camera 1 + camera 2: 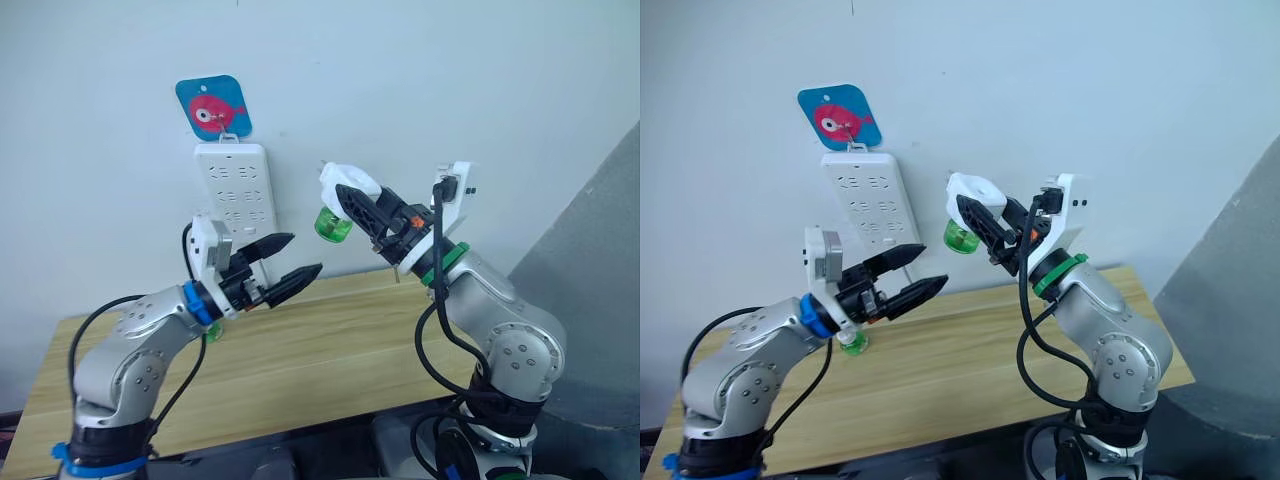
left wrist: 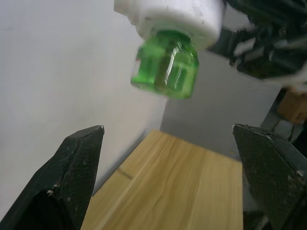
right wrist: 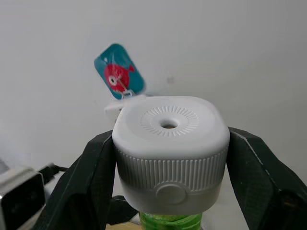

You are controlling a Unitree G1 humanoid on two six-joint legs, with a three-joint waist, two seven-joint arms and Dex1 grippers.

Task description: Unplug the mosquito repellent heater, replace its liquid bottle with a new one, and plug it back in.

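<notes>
My right gripper [image 1: 352,200] is shut on the mosquito repellent heater [image 1: 345,180], a white rounded unit with a round vent hole [image 3: 168,125], held in the air in front of the wall. A green liquid bottle [image 1: 332,226] hangs from the heater's underside. My left gripper [image 1: 304,253] is open and holds nothing, lower and to the left of the bottle, with its fingers pointing toward it. Seen from the left wrist, the bottle [image 2: 165,64] hangs above the gap between the fingers. A second green bottle [image 1: 852,343] stands on the table behind my left wrist.
A long white power strip [image 1: 233,190] hangs on the wall under a blue tag with a red fish [image 1: 212,107], left of the heater. A wooden table [image 1: 330,350] lies below both arms. A grey panel [image 1: 600,280] rises at the right.
</notes>
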